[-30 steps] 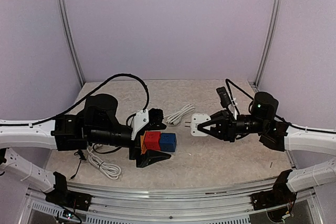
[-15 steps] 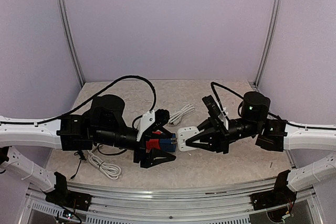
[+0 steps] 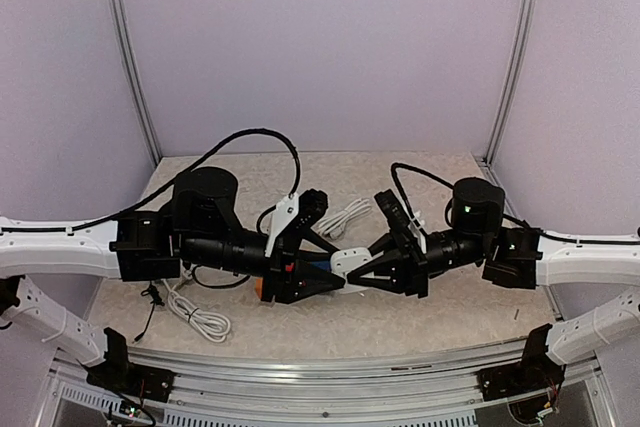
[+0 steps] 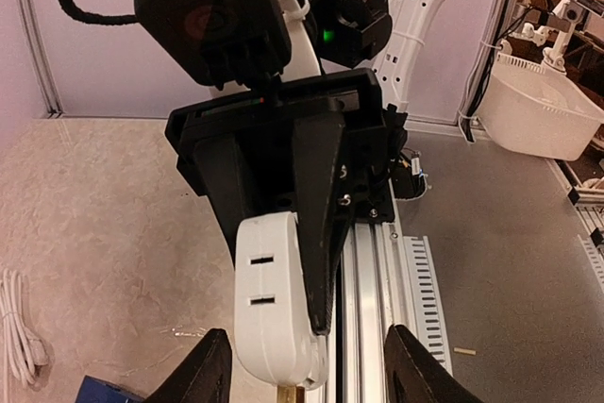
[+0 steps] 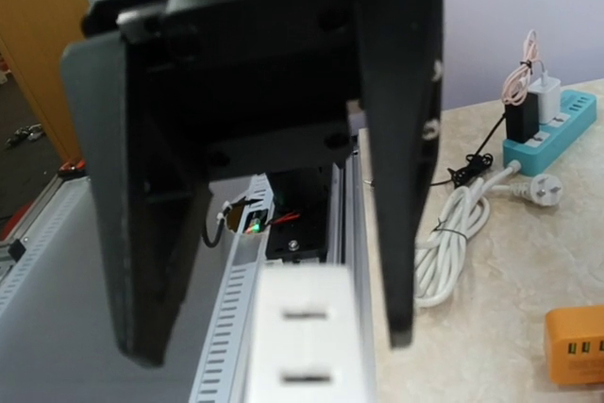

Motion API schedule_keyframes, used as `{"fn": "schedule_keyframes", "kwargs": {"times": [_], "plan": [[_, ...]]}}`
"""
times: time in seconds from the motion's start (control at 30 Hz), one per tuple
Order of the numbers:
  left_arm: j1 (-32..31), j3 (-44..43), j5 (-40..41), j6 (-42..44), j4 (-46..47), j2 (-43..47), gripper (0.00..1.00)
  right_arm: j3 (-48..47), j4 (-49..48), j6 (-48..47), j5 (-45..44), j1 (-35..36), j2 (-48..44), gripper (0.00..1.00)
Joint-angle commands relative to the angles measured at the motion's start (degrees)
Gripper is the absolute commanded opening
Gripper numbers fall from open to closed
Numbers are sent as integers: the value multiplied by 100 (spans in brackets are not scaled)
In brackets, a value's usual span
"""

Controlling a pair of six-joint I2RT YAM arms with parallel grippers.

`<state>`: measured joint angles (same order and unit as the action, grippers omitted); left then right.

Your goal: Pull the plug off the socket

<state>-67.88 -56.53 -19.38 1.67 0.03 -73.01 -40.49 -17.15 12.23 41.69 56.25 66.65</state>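
plug (image 4: pixel 274 299): white, held between the two grippers, long axis left-right, prongs toward left gripper (image 4: pixel 311 367) | right gripper (image 3: pixel 362 269): clamped on plug body | left gripper: fingers apart, flanking plug's pronged end, whether it holds anything unclear

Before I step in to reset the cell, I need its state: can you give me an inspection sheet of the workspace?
Surface: beige speckled table, nothing spilled seen.
Job's things: white plug, a brass prong showing; coloured socket block mostly hidden by the left gripper.
Clutter: teal power strip with chargers.
Grippers: right gripper shut on the white plug; left gripper's fingers apart, grip unclear.
Cables: white cable coil behind the grippers, second coil by the left arm; black arm cable.
Surroundings: lilac walls; white basket off the table.
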Motion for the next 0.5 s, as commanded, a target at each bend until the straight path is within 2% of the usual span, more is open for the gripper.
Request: {"fn": "schedule_keyframes", "kwargs": {"times": [0.0,0.47], "plan": [[-33,-197,-198,-27,64,-191,50,-156,39,-87,-39,67,58,0],[33,-191,-584,-40,14,-274,14,-100,175,-221,-122,74,-125,1]]}}
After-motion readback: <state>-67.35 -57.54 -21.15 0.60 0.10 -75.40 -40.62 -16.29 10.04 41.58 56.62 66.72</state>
